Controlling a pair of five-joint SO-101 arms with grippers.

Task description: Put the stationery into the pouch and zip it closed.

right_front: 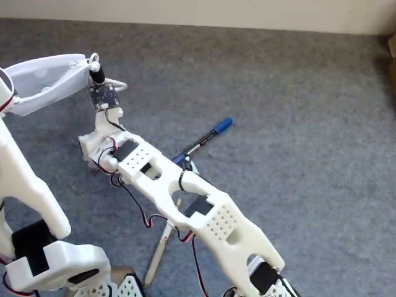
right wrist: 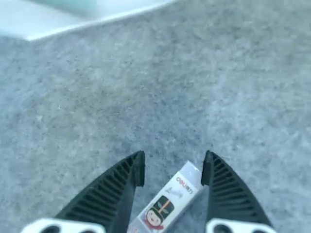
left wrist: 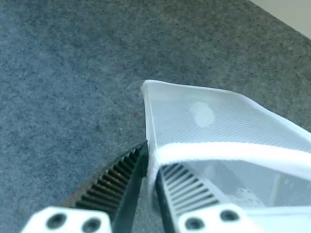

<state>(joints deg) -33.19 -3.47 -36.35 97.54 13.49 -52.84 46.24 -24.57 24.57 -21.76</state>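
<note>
A white mesh pouch (left wrist: 218, 121) hangs lifted off the grey carpet, with my left gripper (left wrist: 148, 155) shut on its edge near a corner. In the high view the pouch (right_front: 46, 80) is at the far left. My right gripper (right wrist: 172, 167) is open and held low over the carpet. A small white eraser (right wrist: 167, 204) with a toy-soldier picture lies between its fingers, apart from both. The right arm (right_front: 185, 192) stretches toward the pouch. A pen with a blue cap (right_front: 207, 137) lies on the carpet beside that arm.
A thin wooden pencil (right_front: 159, 244) lies on the carpet near the arm bases, partly under the right arm. Grey carpet (right_front: 309, 124) stretches open to the right. The pouch's edge (right wrist: 73, 14) shows beyond the right gripper.
</note>
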